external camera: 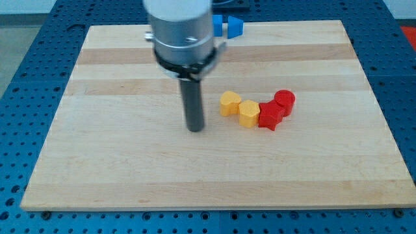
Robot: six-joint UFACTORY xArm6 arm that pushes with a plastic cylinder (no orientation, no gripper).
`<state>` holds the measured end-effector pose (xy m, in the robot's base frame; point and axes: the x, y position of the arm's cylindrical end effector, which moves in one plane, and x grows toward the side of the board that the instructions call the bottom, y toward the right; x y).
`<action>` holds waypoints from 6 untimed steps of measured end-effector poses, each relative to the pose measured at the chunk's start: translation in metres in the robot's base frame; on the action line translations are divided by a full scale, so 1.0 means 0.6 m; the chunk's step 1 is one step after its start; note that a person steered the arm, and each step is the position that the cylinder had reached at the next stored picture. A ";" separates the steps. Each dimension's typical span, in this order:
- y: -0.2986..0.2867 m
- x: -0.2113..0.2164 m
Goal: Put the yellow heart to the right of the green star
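Observation:
My tip [195, 129] rests on the wooden board [117, 162], left of a short row of blocks. A yellow block [229, 103] that looks like the heart lies about a block's width to the right of my tip. A second yellow block [249, 113] touches it on its lower right. No green star shows in the camera view. The arm's body [182, 32] hides part of the board's top edge.
A red star-like block [270, 116] touches the second yellow block on the right, and a red round block [285, 101] sits just above and right of it. Blue blocks [233, 26] lie at the board's top edge, partly behind the arm.

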<state>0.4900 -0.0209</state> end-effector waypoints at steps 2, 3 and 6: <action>0.104 -0.062; 0.104 -0.114; 0.059 -0.079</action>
<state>0.4426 0.0146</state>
